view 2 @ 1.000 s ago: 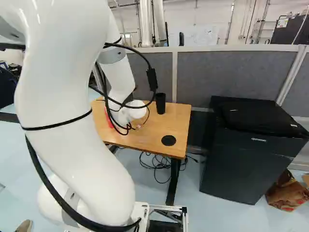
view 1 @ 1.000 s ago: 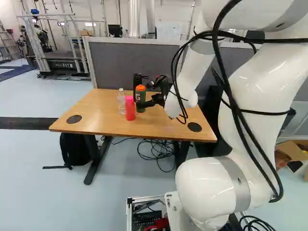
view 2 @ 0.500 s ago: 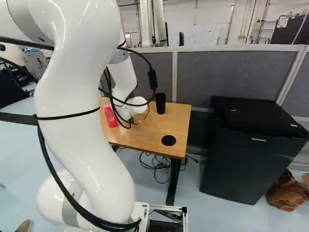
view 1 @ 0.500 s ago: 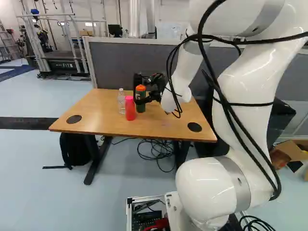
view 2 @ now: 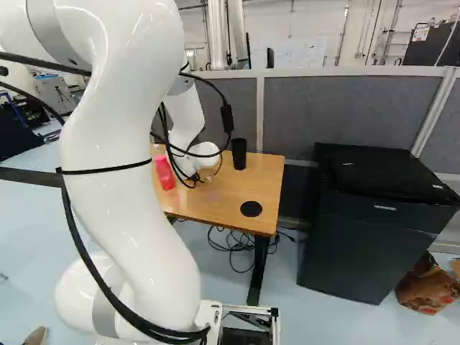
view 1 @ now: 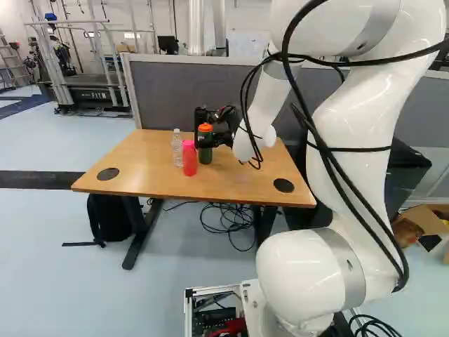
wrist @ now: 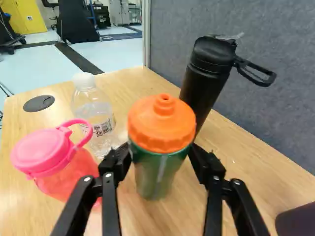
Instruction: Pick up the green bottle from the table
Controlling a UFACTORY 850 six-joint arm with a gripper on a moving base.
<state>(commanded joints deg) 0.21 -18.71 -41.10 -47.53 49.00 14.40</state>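
The green bottle (wrist: 155, 179) stands on the table (wrist: 147, 219), between the sides of the pincer (wrist: 160, 155), which looks wide. It's probably hard, smooth and a bit slippery, heavier if full. Squeeze below its orange lid (wrist: 161, 129).

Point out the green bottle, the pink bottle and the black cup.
Green bottle (wrist: 156, 163), wrist view, green body below the orange cap.
Pink bottle (wrist: 67, 174), wrist view, body below the lid.
Black cup (view 2: 238, 154), right base view, side wall.
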